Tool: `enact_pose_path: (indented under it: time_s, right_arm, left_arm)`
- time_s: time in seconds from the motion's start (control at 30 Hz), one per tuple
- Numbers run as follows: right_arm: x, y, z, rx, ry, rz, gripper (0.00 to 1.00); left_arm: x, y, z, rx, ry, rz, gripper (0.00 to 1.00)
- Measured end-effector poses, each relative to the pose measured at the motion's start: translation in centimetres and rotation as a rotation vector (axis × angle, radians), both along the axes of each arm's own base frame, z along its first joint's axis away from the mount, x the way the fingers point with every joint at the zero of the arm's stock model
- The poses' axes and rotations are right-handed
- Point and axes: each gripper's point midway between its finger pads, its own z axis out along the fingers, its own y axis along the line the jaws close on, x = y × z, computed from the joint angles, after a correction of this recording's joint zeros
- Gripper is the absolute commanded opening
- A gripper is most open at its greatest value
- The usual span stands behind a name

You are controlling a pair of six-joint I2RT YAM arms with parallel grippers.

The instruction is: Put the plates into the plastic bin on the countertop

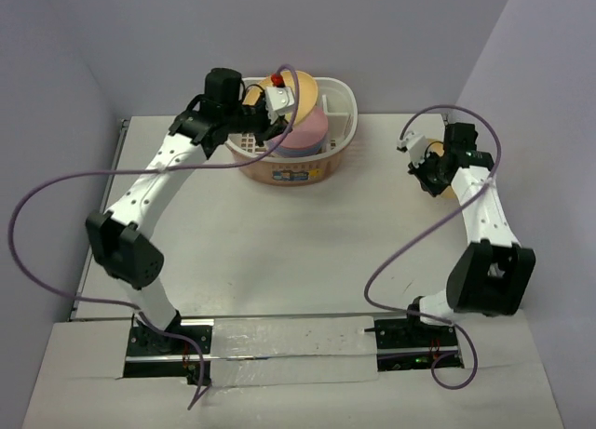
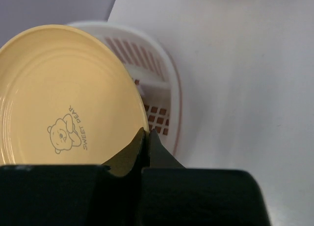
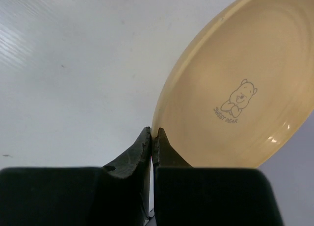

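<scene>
My left gripper (image 2: 147, 133) is shut on the rim of a yellow plate (image 2: 59, 88) with a bear mark, held over the plastic bin (image 2: 167, 96). From above, that gripper (image 1: 267, 122) hangs over the cream-white slotted bin (image 1: 343, 103), where a pink plate (image 1: 305, 131) lies. My right gripper (image 3: 154, 133) is shut on the rim of another yellow plate (image 3: 235, 84) with the same bear mark, tilted up off the countertop (image 3: 73, 64). In the top view this gripper (image 1: 419, 168) is at the right side of the countertop (image 1: 307, 243).
Pale lilac walls (image 1: 56, 57) border the white tabletop on three sides. Purple cables (image 1: 56, 196) loop from both arms over the table. The bin stands against the back wall at the centre.
</scene>
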Motion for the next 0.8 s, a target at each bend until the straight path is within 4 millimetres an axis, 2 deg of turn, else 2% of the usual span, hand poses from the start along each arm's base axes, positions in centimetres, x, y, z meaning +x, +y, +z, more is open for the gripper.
enact_pose_path:
  time_s: [0.1,0.2,0.3,0.4,0.57,0.6,0.63,0.67,0.8]
  right_arm:
    - [-0.4,2.0,5.6,0.023,-0.133,0.034,0.0]
    - [-0.7,3.4,9.9,0.039,-0.242,0.062,0.0]
    - [-1.4,4.7,13.1,0.054,-0.31,0.084,0.0]
    - [-2.0,5.8,14.6,0.066,-0.344,0.102,0.0]
    - [-2.8,6.4,15.2,0.075,-0.347,0.104,0.0]
    - [-2.8,6.4,15.2,0.073,-0.342,0.098,0.0]
    - [-2.9,6.3,15.1,0.072,-0.339,0.091,0.0]
    - [-2.9,6.2,15.1,0.071,-0.336,0.086,0.0]
    - [-3.1,6.6,15.8,0.071,-0.347,0.09,0.0]
  left_arm:
    - [3.1,-0.3,-5.1,0.072,0.033,0.018,0.0]
    - [5.2,-0.6,-9.8,0.124,0.073,0.022,0.0]
    - [6.7,-1.1,-12.4,0.144,0.09,0.019,0.0]
    - [8.0,-1.8,-12.9,0.133,0.071,0.017,0.0]
    - [10.2,-3.3,-11.1,0.079,-0.005,0.006,0.08]
    - [10.7,-3.5,-10.6,0.068,-0.024,0.005,0.14]
    - [11.1,-3.8,-10.2,0.056,-0.042,0.004,0.26]
    - [11.4,-4.0,-10.0,0.046,-0.055,0.002,0.34]
    - [11.9,-4.6,-9.7,0.018,-0.069,-0.008,0.61]
